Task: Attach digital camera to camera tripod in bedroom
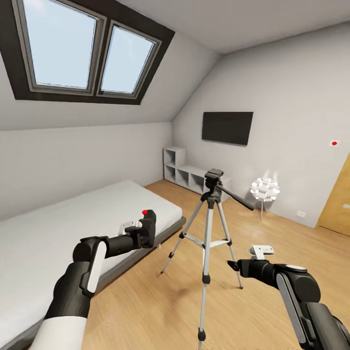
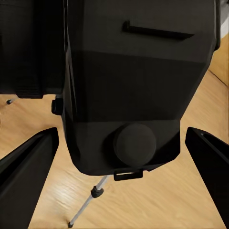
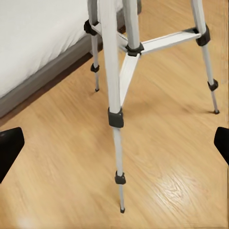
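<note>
Left gripper [image 1: 146,227] is clutching the digital camera [image 1: 148,224] beside the bed [image 1: 58,228]; right gripper [image 1: 233,266] is hanging open near the camera tripod [image 1: 209,233], nothing sitting between them.

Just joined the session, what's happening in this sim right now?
The robot stands in a bedroom facing the tripod on the wood floor beside the bed. Its left claw holds the camera raised, off to the side of the tripod's head and not yet mounted. The right claw is open and empty, low beside the tripod legs.
</note>
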